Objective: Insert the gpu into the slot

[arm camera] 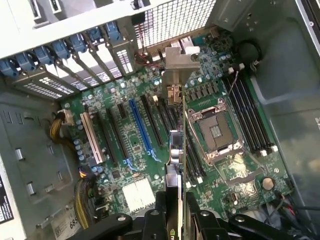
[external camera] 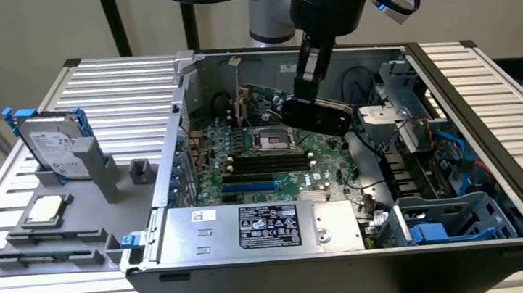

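My gripper (external camera: 308, 94) hangs inside the open computer case, shut on the gpu (external camera: 319, 116), a flat black card held on edge above the green motherboard (external camera: 294, 176). In the wrist view the gpu (arm camera: 175, 150) runs edge-on away from the gripper (arm camera: 173, 216), with its silver bracket at the far end. The card is in the air over the area beside the CPU socket (arm camera: 216, 131). The slot (arm camera: 141, 131) is a long bright-blue strip lying to one side of the card, apart from it. In the exterior view the slot (external camera: 249, 188) is nearer the power supply than the card is.
A silver labelled power-supply box (external camera: 260, 227) fills the case's near side. Black memory slots (external camera: 268, 164) lie between the socket and the blue strip. A drive cage with cables (external camera: 444, 222) stands at the exterior view's right. A hard drive (external camera: 52, 146) stands outside the case on a grey holder.
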Tool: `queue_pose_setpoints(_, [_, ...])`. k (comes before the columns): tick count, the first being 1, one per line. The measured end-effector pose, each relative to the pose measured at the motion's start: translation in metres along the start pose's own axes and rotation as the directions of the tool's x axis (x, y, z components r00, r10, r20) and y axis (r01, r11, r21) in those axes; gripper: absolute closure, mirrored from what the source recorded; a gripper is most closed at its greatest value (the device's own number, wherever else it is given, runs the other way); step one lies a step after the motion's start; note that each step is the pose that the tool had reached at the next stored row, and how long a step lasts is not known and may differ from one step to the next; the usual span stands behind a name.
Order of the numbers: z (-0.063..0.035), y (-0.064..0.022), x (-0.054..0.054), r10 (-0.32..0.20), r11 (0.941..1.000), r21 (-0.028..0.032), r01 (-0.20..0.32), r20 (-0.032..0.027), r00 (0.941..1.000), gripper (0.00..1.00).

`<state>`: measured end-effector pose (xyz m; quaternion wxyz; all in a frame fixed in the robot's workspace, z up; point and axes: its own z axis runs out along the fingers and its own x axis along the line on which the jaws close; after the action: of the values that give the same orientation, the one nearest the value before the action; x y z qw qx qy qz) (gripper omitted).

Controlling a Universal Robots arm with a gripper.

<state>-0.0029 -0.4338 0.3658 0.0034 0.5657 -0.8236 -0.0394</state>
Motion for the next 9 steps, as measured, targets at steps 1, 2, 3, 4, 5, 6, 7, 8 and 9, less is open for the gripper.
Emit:
queue_pose_setpoints(1, [0.0008, -0.0001, 0.0, -0.018, 0.9998, -0.001, 0.018, 0.0007, 0.9998, 0.74])
queue_pose_setpoints(2, [0.0017, -0.0001, 0.0, -0.036, 0.9994, -0.0019, 0.036, 0.0007, 0.9994, 0.74])
queue_pose_setpoints(3, [0.0027, -0.0002, 0.0001, -0.055, 0.9985, -0.0028, 0.055, 0.0005, 0.9985, 0.74])
queue_pose_setpoints(4, [0.0036, -0.0002, 0.0001, -0.073, 0.9973, -0.0035, 0.073, 0.0002, 0.9973, 0.74])
queue_pose_setpoints(5, [0.0046, -0.0003, 0.0002, -0.091, 0.9958, -0.0043, 0.091, 0.0001, 0.9959, 0.74])
queue_pose_setpoints(6, [0.0056, -0.0004, 0.0002, -0.109, 0.9941, -0.0051, 0.109, -0.0001, 0.9941, 0.74])
queue_pose_setpoints(7, [0.0066, -0.0004, 0.0002, -0.127, 0.9919, -0.0059, 0.127, -0.0004, 0.9919, 0.74])
queue_pose_setpoints(8, [0.0076, -0.0005, 0.0003, -0.145, 0.9894, -0.0064, 0.145, -0.0013, 0.9894, 0.74])
queue_pose_setpoints(9, [0.0087, -0.0006, 0.0003, -0.163, 0.9866, -0.0071, 0.163, -0.0025, 0.9866, 0.74])
